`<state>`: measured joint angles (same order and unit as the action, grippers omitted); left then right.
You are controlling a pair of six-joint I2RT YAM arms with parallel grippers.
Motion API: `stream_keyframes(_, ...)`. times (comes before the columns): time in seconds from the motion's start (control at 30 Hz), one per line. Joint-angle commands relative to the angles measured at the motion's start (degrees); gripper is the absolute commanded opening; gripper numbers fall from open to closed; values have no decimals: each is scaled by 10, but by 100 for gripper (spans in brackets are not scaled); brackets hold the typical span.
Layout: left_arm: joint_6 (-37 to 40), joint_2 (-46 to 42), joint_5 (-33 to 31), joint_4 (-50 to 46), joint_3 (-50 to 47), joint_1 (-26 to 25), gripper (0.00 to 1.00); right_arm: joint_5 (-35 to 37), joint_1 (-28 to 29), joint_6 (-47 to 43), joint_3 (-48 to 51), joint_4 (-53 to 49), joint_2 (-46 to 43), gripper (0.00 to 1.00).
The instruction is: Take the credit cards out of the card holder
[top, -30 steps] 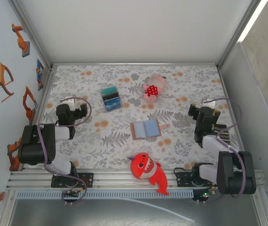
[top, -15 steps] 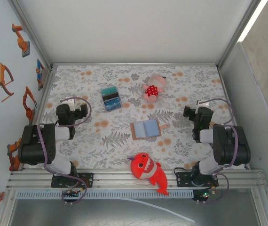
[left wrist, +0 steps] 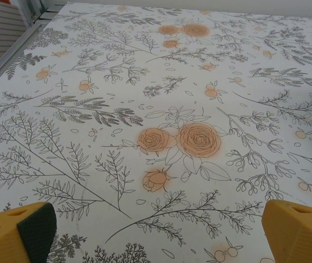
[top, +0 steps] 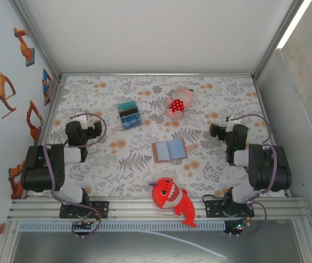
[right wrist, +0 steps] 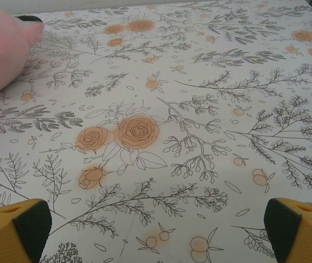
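Note:
The card holder lies open at the table's middle, tan-brown edge and small tab on its right, blue-grey inside facing up. The credit cards are hidden; no separate card stands out from that blue-grey face. My left gripper hovers near the left edge, well left of the holder, and stands open over bare flowered cloth. My right gripper is right of the holder, pointing left, and also stands open over bare cloth. Nothing lies between the yellow fingertips of either one.
A teal, black and blue striped block lies at the back left of the holder. A pink plush toy sits behind it, also at the left edge of the right wrist view. A red shark plush lies at the near edge. Metal frame walls bound the table.
The right arm has folded back and swung its gripper leftward, toward the table's middle. The left arm, the holder and the toys have not moved.

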<state>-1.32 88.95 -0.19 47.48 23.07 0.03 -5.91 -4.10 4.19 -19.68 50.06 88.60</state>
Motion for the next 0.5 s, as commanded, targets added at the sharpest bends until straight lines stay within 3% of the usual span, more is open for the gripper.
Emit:
stream_keyframes(0.0, -7, -6, 5, -5, 7, -2, 97, -10, -4, -9, -16, 24, 2, 99)
stream_keyframes(0.47, -7, -7, 2, -5, 7, -4, 97, -10, -3, -8, -16, 24, 2, 99)
